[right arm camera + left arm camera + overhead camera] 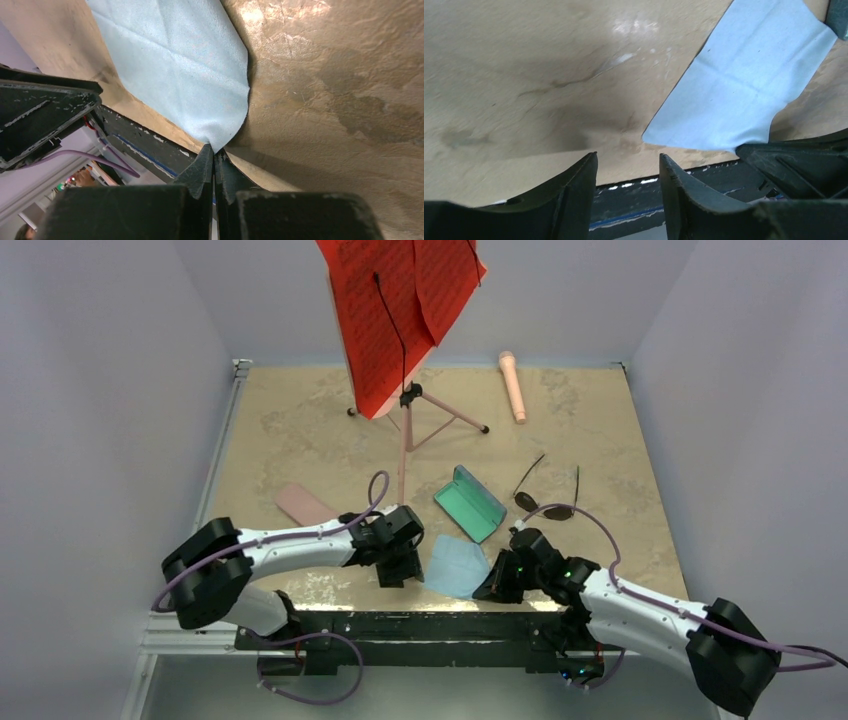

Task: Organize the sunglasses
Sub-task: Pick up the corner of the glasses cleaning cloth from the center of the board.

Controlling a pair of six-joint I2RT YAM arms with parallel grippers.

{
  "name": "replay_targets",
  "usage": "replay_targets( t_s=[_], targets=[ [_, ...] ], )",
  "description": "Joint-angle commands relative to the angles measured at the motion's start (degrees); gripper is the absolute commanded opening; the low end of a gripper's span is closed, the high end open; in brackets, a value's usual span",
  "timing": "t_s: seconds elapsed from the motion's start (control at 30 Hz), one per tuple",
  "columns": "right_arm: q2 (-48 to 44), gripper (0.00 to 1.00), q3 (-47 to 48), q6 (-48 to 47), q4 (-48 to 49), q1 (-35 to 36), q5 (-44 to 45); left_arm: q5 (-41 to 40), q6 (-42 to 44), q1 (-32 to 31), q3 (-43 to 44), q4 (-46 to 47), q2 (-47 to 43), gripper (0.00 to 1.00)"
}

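The black sunglasses (547,504) with long thin arms lie open on the table, right of centre. The white-framed pair is out of view. An open case with a green lining (470,503) lies just left of them. A light blue cloth (455,565) lies near the front edge, and also shows in the left wrist view (744,85) and the right wrist view (180,60). My right gripper (215,150) is shut on the cloth's near corner. My left gripper (628,157) is open and empty, low over the table just left of the cloth.
A pink oblong case (303,504) lies at the left. A tripod stand with a red sheet (400,320) stands at the back centre. A pink microphone (513,385) lies at the back. The black front rail (420,625) runs right below both grippers.
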Motion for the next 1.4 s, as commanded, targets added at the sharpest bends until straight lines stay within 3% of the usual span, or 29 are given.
replay_targets(
  t_s=[0.0,0.23,0.6,0.83,1.03,1.37],
  targets=[
    [-0.9,0.00,-0.7,0.5,1.5,0.2,1.2,-1.4,-2.2,-1.6,6.0,3.4,5.4,0.50],
    [-2.3,0.00,-1.3,0.5,1.7,0.2,1.4,-1.4,-3.1,-2.3,7.0,2.3,9.9,0.38],
    [-1.8,0.00,-1.6,0.7,2.9,0.3,0.9,-1.4,-3.5,-3.5,9.1,1.2,14.6,0.29],
    [-1.0,0.00,-1.5,0.6,3.3,0.3,0.5,-3.2,-3.6,-3.5,10.1,-0.2,15.1,0.00],
    [-0.6,0.00,1.1,-1.2,2.5,0.2,-4.8,-2.9,-1.3,-3.5,11.6,-3.6,10.7,0.00],
    [-12.6,0.00,8.4,2.0,-7.2,0.3,-16.1,0.3,1.9,-3.5,13.9,-16.4,-5.5,0.00]
  ],
)
